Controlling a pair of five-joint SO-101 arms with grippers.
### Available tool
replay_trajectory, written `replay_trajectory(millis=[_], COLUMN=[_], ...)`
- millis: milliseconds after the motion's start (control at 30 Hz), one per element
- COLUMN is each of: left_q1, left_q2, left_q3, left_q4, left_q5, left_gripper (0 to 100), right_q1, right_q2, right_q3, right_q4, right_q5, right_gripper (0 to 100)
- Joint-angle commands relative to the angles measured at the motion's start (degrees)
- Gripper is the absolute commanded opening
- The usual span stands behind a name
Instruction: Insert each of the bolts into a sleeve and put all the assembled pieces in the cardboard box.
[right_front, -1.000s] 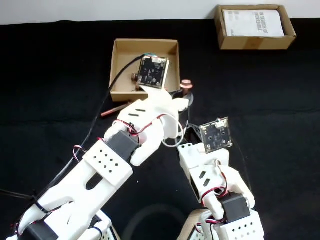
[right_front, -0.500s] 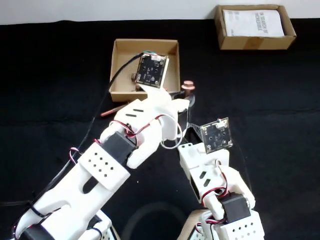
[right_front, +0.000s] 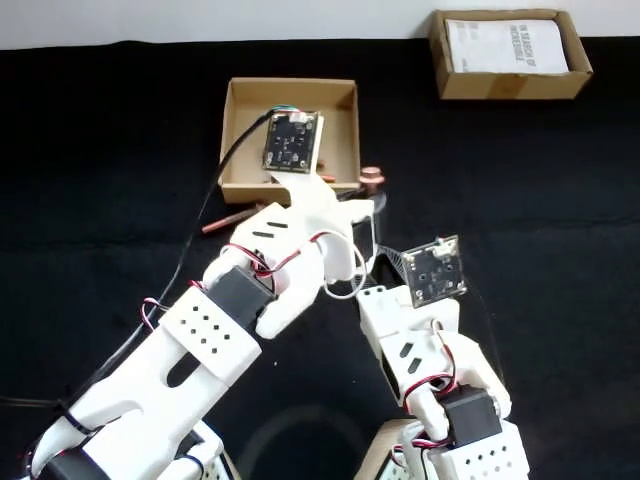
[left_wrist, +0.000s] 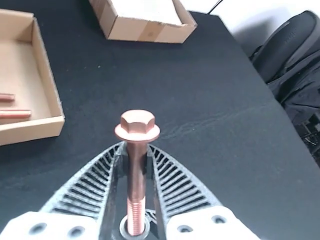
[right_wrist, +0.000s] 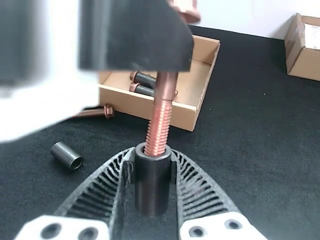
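My left gripper (left_wrist: 136, 150) is shut on a copper bolt (left_wrist: 135, 175), whose hex head (left_wrist: 137, 127) points away from the wrist. In the right wrist view the bolt's threaded end (right_wrist: 159, 125) stands in the mouth of a black sleeve (right_wrist: 151, 182). My right gripper (right_wrist: 152, 160) is shut on that sleeve and holds it upright. From above, the bolt head (right_front: 372, 178) shows just off the near right corner of the cardboard box (right_front: 238, 120). Inside the box (right_wrist: 192, 97) lie assembled pieces (right_wrist: 145, 90).
A loose black sleeve (right_wrist: 66, 155) and a loose copper bolt (right_wrist: 97, 112) lie on the black table in front of the box. This bolt (right_front: 228, 220) also shows from above. A second cardboard box (right_front: 510, 82) holding paper stands at the far right.
The left arm's wrist has turned, and its camera has swung left over the box. The bolt head has shifted slightly toward the near side. The right arm has kept still.
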Motion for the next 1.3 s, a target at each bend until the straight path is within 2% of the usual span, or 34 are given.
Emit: replay_trajectory(millis=[0, 567, 667, 900, 1000, 1067, 1167, 1267], left_q1=[1.1, 2.3, 4.4, 7.3, 6.9, 6.9, 6.9, 6.9], left_q2=[-1.7, -2.2, -2.2, -2.2, -2.1, -2.2, -2.2, -4.2], left_q3=[-0.7, 7.3, 5.8, -2.5, -2.5, -2.6, -3.0, -4.4], left_q4=[-2.3, -1.6, 2.5, 19.1, 20.2, 20.2, 21.1, 26.0], left_q5=[0.4, 0.4, 0.4, 0.4, -0.2, -3.7, -9.1, -8.3], left_gripper=[1, 1, 1, 1, 1, 1, 7, 19], right_q1=[-0.2, -0.1, -0.1, 1.5, 2.0, 2.0, 2.0, 2.0], right_q2=[-0.3, -0.3, -0.3, -0.3, -0.3, -0.3, -0.3, -0.3], right_q3=[-0.4, -0.7, -0.4, -0.5, -0.7, -0.8, -0.8, -0.8], right_q4=[-1.4, -1.4, -1.4, -1.4, -1.4, -1.4, -1.4, -1.4], right_q5=[-0.5, -0.5, -0.5, -0.5, -0.4, -0.4, -0.4, -0.4], right_gripper=[0.7, 0.7, 0.7, 0.7, 0.7, 0.7, 0.7, 0.7])
